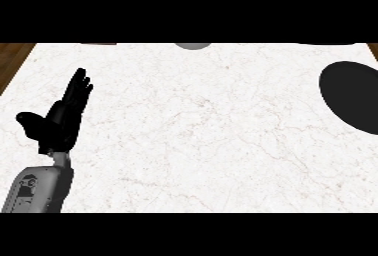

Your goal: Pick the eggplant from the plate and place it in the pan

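Left hand flat at left edge, pan at right edge

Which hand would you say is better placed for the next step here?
Left, tentatively. Only the left hand shows, open at the counter's left side; the right hand is out of view. The pan lies at the right edge, far from it, and no eggplant is visible.

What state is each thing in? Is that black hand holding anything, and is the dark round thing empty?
Left hand: open, fingers straight, holding nothing, resting at the left.
Pan: on the counter at the right edge, partly out of view; visible part empty.
Grey sliver at the top edge: too little shows to tell.
Eggplant, right hand: not in view.
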Tool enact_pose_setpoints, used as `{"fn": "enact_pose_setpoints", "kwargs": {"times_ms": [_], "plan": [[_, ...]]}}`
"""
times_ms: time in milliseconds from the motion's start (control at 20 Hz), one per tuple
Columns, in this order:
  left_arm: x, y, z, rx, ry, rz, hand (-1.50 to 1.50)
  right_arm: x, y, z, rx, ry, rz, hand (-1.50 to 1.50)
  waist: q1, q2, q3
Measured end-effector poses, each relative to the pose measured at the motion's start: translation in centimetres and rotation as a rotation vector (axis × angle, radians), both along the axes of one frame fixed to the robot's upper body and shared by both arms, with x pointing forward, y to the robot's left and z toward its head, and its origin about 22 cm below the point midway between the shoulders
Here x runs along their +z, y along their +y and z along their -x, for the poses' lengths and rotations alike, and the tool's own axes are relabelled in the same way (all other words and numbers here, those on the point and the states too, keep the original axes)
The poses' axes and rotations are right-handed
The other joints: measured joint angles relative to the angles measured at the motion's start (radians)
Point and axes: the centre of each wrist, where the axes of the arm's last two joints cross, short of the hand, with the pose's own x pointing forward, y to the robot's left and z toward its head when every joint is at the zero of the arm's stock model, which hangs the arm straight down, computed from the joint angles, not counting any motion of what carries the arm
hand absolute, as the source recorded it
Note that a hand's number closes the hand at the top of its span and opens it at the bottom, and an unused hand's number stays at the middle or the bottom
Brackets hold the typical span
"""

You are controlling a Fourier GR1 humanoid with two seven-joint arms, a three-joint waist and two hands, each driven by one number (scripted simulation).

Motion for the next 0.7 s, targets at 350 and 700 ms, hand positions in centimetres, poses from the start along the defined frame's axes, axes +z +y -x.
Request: {"fn": "enact_pose_setpoints", "kwargs": {"times_ms": [350,700], "plan": [[0.5,-1.3,-0.7,-0.030,-0.008,0.003,0.00,-2.6,-2.1,-1.9,-0.069,-0.001,0.019,1.50,0.026,0.011,0.003],[0.6,-2.0,-1.0,-0.053,-0.017,0.005,0.00,-4.9,-2.7,-2.2,-0.049,0.138,-0.111,-1.50,0.044,0.021,0.005]]}}
